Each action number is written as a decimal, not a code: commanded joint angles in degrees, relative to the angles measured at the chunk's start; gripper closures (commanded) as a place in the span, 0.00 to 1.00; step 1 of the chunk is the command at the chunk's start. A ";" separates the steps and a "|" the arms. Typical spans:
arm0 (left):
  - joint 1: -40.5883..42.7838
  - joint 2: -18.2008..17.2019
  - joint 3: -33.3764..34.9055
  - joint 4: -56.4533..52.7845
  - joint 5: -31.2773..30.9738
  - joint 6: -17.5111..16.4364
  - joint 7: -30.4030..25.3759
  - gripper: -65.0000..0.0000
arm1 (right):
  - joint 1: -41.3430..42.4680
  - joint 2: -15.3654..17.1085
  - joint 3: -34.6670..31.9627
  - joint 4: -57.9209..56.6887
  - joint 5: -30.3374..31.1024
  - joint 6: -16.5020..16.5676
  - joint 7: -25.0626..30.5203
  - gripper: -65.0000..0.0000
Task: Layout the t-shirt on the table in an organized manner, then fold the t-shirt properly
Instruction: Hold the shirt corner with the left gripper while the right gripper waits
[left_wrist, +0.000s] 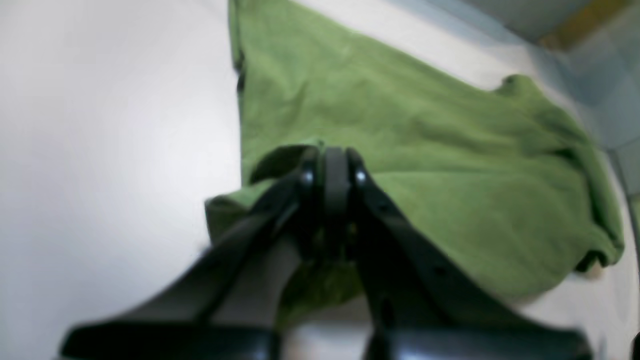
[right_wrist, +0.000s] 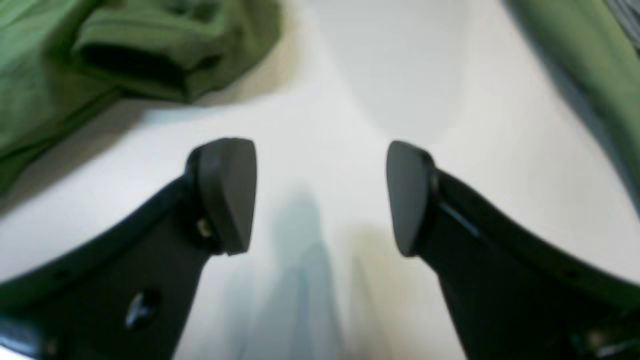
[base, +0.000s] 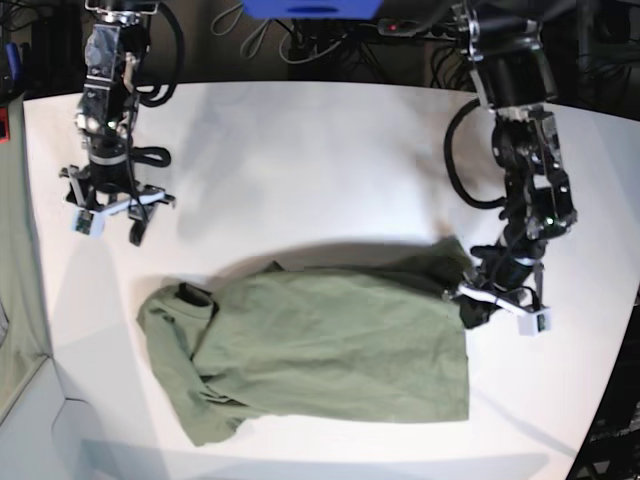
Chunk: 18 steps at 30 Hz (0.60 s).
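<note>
T-shirt (base: 320, 350) lies on the near half of the worktop (base: 300, 150), spread roughly flat with its hem end toward the left arm and its collar end toward the right arm. The collar end is bunched: one sleeve (base: 185, 300) is folded over and the shoulder cloth is heaped along the near corner.

Left pincer (left_wrist: 334, 172) is closed on the upper hem corner of the t-shirt. The wrist view shows the jaws pressed together with a fold of green cloth gathered between and below them. That view is blurred, so how many layers are caught cannot be told; probably both.

Right pincer (right_wrist: 320, 195) stands apart from the cloth, farther back over bare worktop, jaws wide and holding nothing. The folded sleeve shows just ahead of it in its wrist view.

Judged stage: layout, not yet folding.

Hazards from this position:
- Pulling the held corner with the collar end unrestrained would likely drag the whole garment rather than flatten it.
- A grip on a single layer would separate front from back and add wrinkles.
- Releasing now would leave the raised corner to drop crooked.
- Folding over the bunched sleeve would lock the heap into the fold.
</note>
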<state>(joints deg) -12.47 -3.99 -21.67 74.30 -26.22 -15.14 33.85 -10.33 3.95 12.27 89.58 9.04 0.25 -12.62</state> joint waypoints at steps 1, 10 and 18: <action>-2.87 -0.54 -0.79 -2.79 -0.64 -0.03 -1.27 0.99 | 0.53 0.58 0.25 1.01 0.06 0.23 1.68 0.37; -8.06 -1.86 -1.41 -11.75 -1.26 -0.12 -0.92 0.71 | 0.00 0.49 0.61 1.10 0.06 0.23 1.68 0.37; -1.46 -2.30 -1.49 -0.24 -9.52 -0.12 -1.45 0.59 | -0.18 0.41 0.78 1.01 0.06 0.23 1.68 0.37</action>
<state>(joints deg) -12.21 -5.37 -23.07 72.55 -34.76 -14.81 33.87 -11.03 3.95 12.84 89.58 9.06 0.23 -12.62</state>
